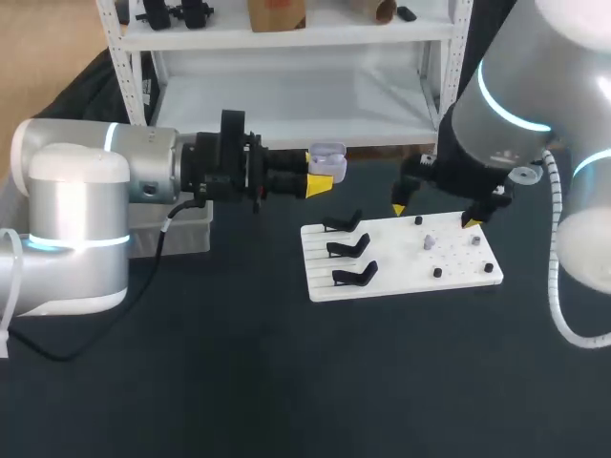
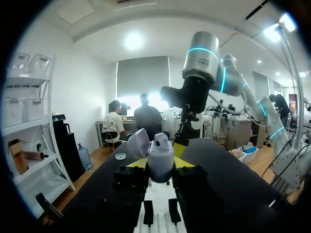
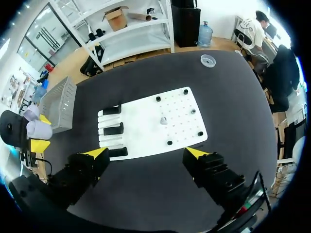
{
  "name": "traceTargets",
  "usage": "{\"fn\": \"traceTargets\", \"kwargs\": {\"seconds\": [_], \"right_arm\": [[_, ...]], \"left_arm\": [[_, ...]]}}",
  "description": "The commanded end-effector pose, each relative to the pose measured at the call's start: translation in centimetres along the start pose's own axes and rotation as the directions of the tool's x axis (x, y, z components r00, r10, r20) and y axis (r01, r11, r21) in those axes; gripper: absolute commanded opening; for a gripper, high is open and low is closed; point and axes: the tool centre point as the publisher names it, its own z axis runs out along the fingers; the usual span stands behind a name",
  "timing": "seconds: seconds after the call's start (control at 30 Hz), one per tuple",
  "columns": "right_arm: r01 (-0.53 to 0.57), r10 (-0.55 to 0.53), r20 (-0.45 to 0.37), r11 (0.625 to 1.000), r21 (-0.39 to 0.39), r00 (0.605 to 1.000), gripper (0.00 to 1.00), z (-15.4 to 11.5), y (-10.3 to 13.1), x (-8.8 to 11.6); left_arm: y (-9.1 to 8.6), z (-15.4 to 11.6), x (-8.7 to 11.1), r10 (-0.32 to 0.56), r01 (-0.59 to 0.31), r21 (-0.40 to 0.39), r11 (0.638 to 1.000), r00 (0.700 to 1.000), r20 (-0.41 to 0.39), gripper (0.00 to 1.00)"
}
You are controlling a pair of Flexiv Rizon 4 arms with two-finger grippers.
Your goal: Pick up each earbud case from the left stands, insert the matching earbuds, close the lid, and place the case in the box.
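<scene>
1. Between the fingers of the left pincer (image 1: 321, 179): a small pale lavender plastic earbud case (image 2: 161, 156), clenched from both sides and held off the table, its lid hinged open to one side. Cannot tell whether a bud already sits inside.
2. Right pincer (image 3: 146, 154): released, fingers wide apart, nothing held. It hangs above the flat white perforated board (image 3: 181, 121).
3. Ahead of the right pincer, near mid-board: one small pale earbud-like piece (image 3: 164, 120), with dark studs (image 3: 169, 142) spaced around it. The three black stands (image 3: 112, 129), on the board's side nearer the left pincer, look empty.
4. Step judged: fetch the pale piece and seat it in the open case.
5. To do it well: narrow the right fingers first, centre them over the piece, descend straight between the studs, pinch lightly.
6. Left pincer: hold the case level, with the lid turned away from the approach.
7. Grey slatted plastic box (image 3: 58, 102): near the left pincer, for the finished case.
</scene>
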Motion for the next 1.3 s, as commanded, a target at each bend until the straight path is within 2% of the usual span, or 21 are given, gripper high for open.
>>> {"fn": "traceTargets", "kwargs": {"seconds": [0.03, 0.33, 0.43, 0.57, 0.67, 0.73, 0.83, 1.07, 1.27, 1.3], "right_arm": [[-0.002, 0.002, 0.011, 1.000, 0.003, 1.000, 1.00, 0.0, 0.1, 0.2], [-0.002, 0.002, 0.011, 1.000, 0.003, 1.000, 1.00, 0.0, 0.1, 0.2], [-0.042, 0.043, -0.001, 0.995, 0.095, 0.999, 1.00, 2.2, 0.1, 0.4], [-0.099, 0.099, 0.012, 0.979, 0.177, 0.995, 1.00, 4.4, -0.7, -0.5], [-0.109, 0.107, 0.022, 0.974, 0.200, 0.994, 1.00, 5.8, -1.1, -0.9], [-0.112, 0.107, 0.039, 0.973, 0.203, 0.994, 1.00, 6.6, -1.4, -1.2], [-0.118, 0.111, 0.053, 0.979, 0.168, 0.992, 1.00, 7.9, -1.9, -1.6], [-0.131, 0.117, 0.082, 0.975, 0.179, 0.990, 1.00, 10.1, -2.8, -1.8], [-0.153, 0.144, 0.063, 0.969, 0.192, 0.988, 0.52, 11.3, -3.1, -1.4], [-0.155, 0.146, 0.061, 0.969, 0.191, 0.987, 0.49, 11.4, -3.0, -1.4]], "left_arm": [[0.0, 0.0, 0.0, 0.001, -0.001, 0.000, 1.000, 1.000, 0.002, 0.00], [0.0, 0.0, 0.0, 0.001, -0.001, 0.000, 1.000, 1.000, 0.002, 0.00], [0.0, 0.0, 0.0, 0.001, -0.001, 0.000, 1.000, 1.000, 0.002, 0.00], [0.0, 0.0, 0.0, 0.001, -0.001, 0.000, 1.000, 1.000, 0.002, 0.00], [0.0, 0.0, 0.0, 0.001, -0.001, 0.000, 1.000, 1.000, 0.002, 0.00], [0.0, 0.0, 0.0, 0.001, -0.001, 0.000, 1.000, 1.000, 0.002, 0.00], [0.0, 0.0, 0.0, 0.001, -0.001, 0.000, 1.000, 1.000, 0.002, 0.00], [0.0, 0.0, 0.0, 0.001, -0.001, 0.000, 1.000, 1.000, 0.002, 0.00], [0.0, 0.0, 0.0, 0.001, -0.001, 0.000, 1.000, 1.000, 0.002, 0.00], [0.0, 0.0, 0.0, 0.001, -0.001, 0.000, 1.000, 1.000, 0.002, 0.00]]}}
